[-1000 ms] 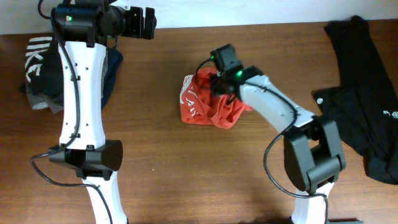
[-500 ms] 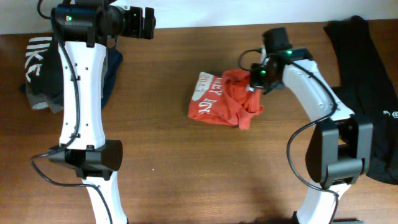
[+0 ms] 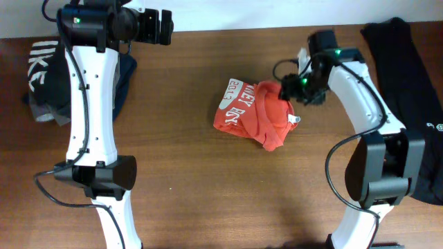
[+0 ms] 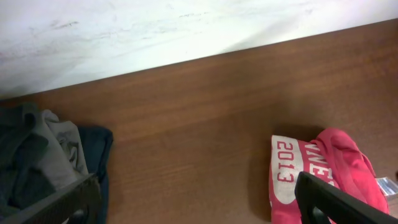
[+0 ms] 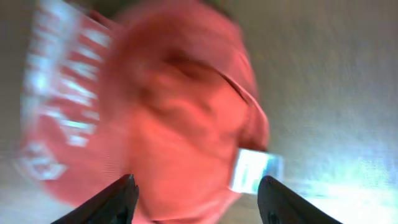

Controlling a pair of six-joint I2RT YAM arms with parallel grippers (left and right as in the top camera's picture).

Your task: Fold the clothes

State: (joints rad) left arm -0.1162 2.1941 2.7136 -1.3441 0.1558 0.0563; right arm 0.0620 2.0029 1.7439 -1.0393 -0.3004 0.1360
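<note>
The clothes, a red-orange T-shirt (image 3: 255, 112), lie crumpled in a heap mid-table, with white lettering (image 3: 237, 97) showing on the left side and a white tag (image 3: 293, 119) on the right. My right gripper (image 3: 296, 86) hovers at the heap's far right edge. In the blurred right wrist view its jaws stand apart over the T-shirt (image 5: 168, 118), open (image 5: 199, 202), and the tag (image 5: 255, 171) sits near the right finger. My left gripper (image 3: 166, 25) is open at the table's far left edge, well away; its view catches the T-shirt (image 4: 323, 165) low right.
A pile of dark and grey clothes (image 3: 48, 76) lies at the far left, also in the left wrist view (image 4: 37, 155). A black garment (image 3: 405, 104) sprawls along the right edge. A white wall (image 4: 155, 31) bounds the table's far side.
My right gripper pulled the T-shirt rightward, then opened its jaws off the cloth. The heap has shifted right and spread a little. The left arm has not moved.
</note>
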